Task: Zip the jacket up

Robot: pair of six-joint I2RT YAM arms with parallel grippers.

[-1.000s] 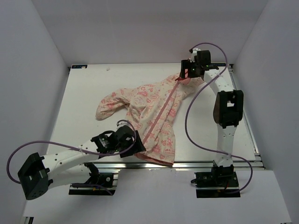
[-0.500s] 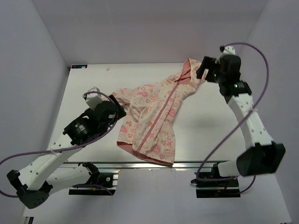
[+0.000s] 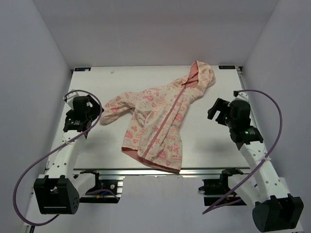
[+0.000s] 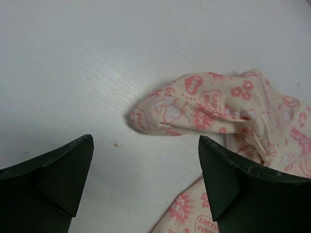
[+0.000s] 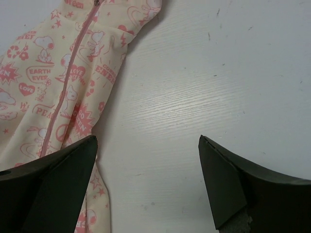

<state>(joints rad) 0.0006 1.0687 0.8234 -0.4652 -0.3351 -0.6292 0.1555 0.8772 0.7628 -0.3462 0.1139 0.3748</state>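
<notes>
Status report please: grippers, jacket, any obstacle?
Left gripper open, empty. Right gripper open, empty. Jacket flat on table, looks zipped. Nothing in the way.

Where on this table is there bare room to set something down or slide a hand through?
Bare table: the far strip left of the hood, the near-left corner beside the sleeve, and the wide stretch right of the jacket, under the open right end effector. The jacket crowds the middle; the open left end effector crowds the sleeve tip.

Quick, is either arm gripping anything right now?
Left end effector: open, holding nothing; the jacket lies just ahead of it.
Right end effector: open, holding nothing, off to the jacket's side.
</notes>
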